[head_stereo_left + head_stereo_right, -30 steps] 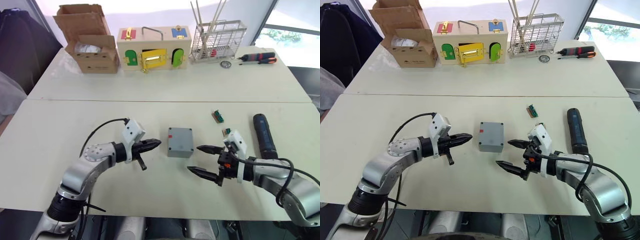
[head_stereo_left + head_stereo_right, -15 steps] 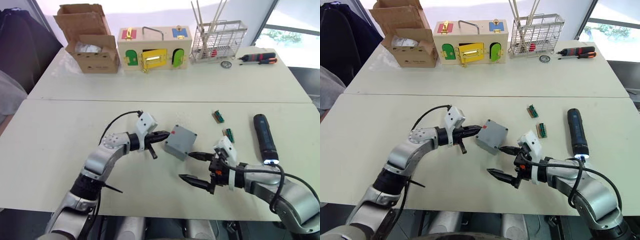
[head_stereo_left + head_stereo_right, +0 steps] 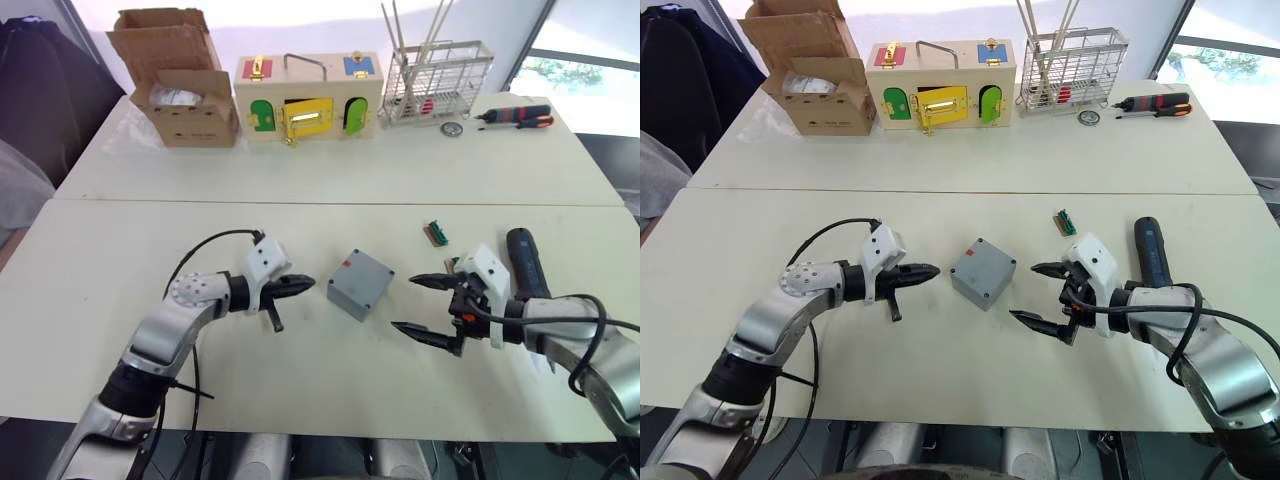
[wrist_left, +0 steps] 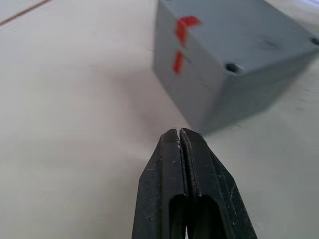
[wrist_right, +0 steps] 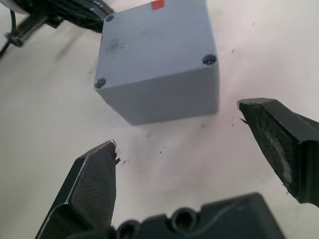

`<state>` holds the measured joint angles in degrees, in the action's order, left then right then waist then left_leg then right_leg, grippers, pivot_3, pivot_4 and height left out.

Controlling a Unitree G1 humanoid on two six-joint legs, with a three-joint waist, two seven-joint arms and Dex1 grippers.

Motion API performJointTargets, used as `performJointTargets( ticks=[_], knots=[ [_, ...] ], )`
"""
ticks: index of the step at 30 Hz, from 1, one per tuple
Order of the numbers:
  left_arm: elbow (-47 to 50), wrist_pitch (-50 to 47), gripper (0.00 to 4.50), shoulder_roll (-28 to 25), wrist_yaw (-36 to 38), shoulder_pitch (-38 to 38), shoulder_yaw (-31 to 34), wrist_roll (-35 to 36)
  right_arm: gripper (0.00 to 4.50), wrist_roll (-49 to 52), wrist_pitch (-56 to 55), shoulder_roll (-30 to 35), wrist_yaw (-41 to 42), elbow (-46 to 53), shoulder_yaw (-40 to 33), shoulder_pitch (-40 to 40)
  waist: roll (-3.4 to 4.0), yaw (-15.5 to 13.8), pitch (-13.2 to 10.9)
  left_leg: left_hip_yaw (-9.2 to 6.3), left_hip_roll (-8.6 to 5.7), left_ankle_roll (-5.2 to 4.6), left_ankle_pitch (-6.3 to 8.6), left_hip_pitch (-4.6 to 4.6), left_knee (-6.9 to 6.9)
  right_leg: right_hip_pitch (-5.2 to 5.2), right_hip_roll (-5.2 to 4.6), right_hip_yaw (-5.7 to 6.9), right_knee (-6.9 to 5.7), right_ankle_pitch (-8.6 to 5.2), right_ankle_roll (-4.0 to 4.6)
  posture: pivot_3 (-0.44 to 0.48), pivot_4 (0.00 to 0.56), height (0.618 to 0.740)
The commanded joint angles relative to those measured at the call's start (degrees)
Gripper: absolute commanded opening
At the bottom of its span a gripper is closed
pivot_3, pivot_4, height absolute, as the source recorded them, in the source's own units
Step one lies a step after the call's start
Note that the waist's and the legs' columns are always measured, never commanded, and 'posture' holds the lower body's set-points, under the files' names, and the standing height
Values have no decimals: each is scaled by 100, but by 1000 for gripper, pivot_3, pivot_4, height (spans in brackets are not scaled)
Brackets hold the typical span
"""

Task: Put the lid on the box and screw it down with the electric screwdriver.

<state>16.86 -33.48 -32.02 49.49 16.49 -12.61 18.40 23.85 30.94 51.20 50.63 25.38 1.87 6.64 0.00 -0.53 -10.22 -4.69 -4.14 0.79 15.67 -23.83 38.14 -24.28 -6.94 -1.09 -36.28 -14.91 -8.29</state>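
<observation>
The grey box [image 3: 359, 284] sits mid-table, turned diagonally, with a red mark on one side. Its upper face [image 5: 149, 42] is flat and closed, with screw holes at the corners; I cannot tell whether that face is the lid. My left gripper [image 3: 305, 284] is shut, its tip a short way left of the box and not touching it [image 4: 179, 134]. On the box's right, my right gripper [image 3: 406, 303] stands open, its fingers apart from the box and holding nothing. The black electric screwdriver [image 3: 527, 265] lies on the table just beyond the right wrist.
A small green part [image 3: 435, 232] lies behind the right gripper. Along the far table stand a cardboard carton [image 3: 180, 90], a wooden box with coloured doors [image 3: 308, 97], a wire rack [image 3: 435, 80] and a red-and-black hand screwdriver [image 3: 515, 117].
The left gripper pushed against the box, turning it diagonal, then drew back to the left. The right gripper, still open, moved right and away from the box.
</observation>
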Motion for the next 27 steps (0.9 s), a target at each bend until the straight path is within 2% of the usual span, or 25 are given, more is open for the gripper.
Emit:
performJointTargets(
  ticks=[1,10,16,27],
  knots=[
    [639,-319,0,-50,-17,-231,-75,204,4471,-373,-672,-22,521,-642,326,464,0,-14,0,2,-1,0,0,0,0,0,-1,-4,0,0,0,0,150,730],
    [130,-72,0,522,-304,99,-522,-145,4471,-846,-1588,-250,1390,-1538,928,1228,0,-18,0,-3,-1,1,0,0,1,-1,-1,3,-2,0,0,0,150,730],
    [-412,364,0,701,-341,365,-532,-427,4471,-576,-1207,-247,1458,-962,768,930,0,-18,0,-3,-1,1,0,0,1,-2,-1,2,-3,0,0,0,150,730],
    [-645,617,0,765,-310,485,-489,-542,4471,-464,-631,-315,1161,-125,468,265,0,-19,1,-3,-2,1,0,0,3,-2,-1,1,-6,0,0,0,150,730]
  ],
)
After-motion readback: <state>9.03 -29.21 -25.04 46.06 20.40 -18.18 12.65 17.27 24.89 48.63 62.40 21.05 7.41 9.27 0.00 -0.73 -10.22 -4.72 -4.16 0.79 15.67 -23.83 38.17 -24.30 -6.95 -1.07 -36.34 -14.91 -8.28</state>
